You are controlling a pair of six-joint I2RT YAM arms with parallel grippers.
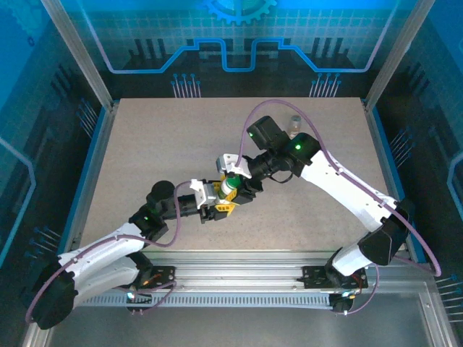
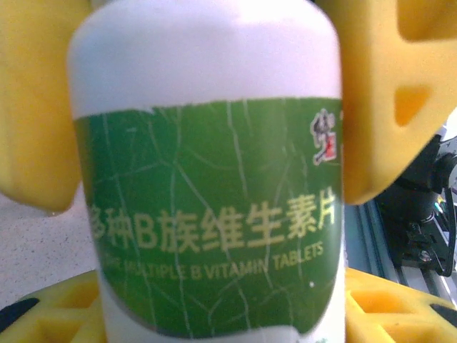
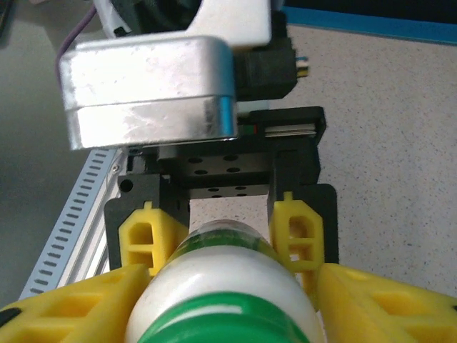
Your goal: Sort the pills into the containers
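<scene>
- In the top external view, a white plastic bottle with a green round cap point(image 1: 229, 186) was held above the middle of the speckled beige table point(image 1: 145, 159), between the 2 arms.
- The left gripper point(image 1: 217, 202) met it from the near-left and the right gripper point(image 1: 236, 189) from the far-right. The finger contacts were too small to read here.
- The bottle leaned, its cap end tipped toward the right gripper. Its lower body was covered by yellow fingers.
- A small clear-amber vial with a grey cap point(image 1: 294, 124) stood upright at the table's far side, partly hidden behind the right arm.
- In the left wrist view, the bottle point(image 2: 207, 214) showed a white shoulder above a cracked green label printed "MULTIPLE B VITAMIN TABLETS".
- Its long axis ran straight up the picture. The cap and base were cut off.
- The left gripper's yellow fingers point(image 2: 385, 107) pressed against both sides of the bottle, pinching it.
- In the right wrist view, the bottle point(image 3: 228, 286) pointed its green cap toward the camera, with its axis running away toward the left gripper point(image 3: 221, 239). The cap was cut off at the bottom edge.
- The left gripper's 2 fingers clamped the bottle's far part, under a silver box-shaped camera housing point(image 3: 143, 86).
- The right gripper's yellow fingers point(image 3: 71, 307) flanked the cap end. Whether they squeezed or stood just off it could not be told.
</scene>
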